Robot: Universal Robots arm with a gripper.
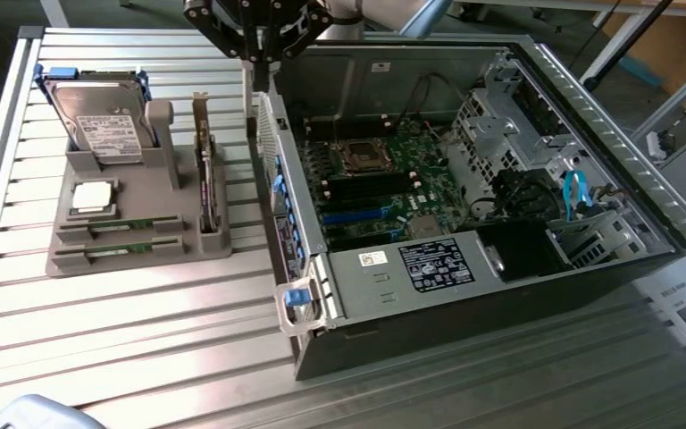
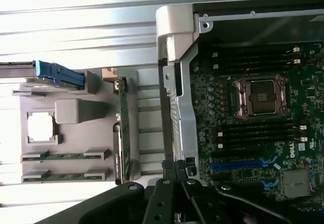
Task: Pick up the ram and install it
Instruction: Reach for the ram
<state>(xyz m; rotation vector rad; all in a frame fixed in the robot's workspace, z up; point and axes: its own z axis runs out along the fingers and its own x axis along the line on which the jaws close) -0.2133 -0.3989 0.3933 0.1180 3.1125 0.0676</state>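
ram point(image 1: 122, 231) sits edge-up in a slot of the grey holder point(image 1: 182, 253), near the holder's edge opposite the hard drive point(image 1: 103, 121). The second stick point(image 1: 122, 251) is in the next slot, right along that edge and just beside the first. The processor chip point(image 1: 93, 197) lies just behind them, and the expansion card point(image 1: 206, 179) stands along the holder's case-side edge. Risks, my read: the sticks are alike and close, so a skewed approach could catch both or nudge the wrong one. Only a thin top edge is there to grab, so an off-centre pinch could tilt it in the slot. The taller card nearby could get clipped. The gripper point(image 1: 260, 55) is well apart from the ram, hanging over the PC case point(image 1: 355, 268) wall beside the holder. Its fingers point(image 2: 169, 171) are closed together with nothing held.
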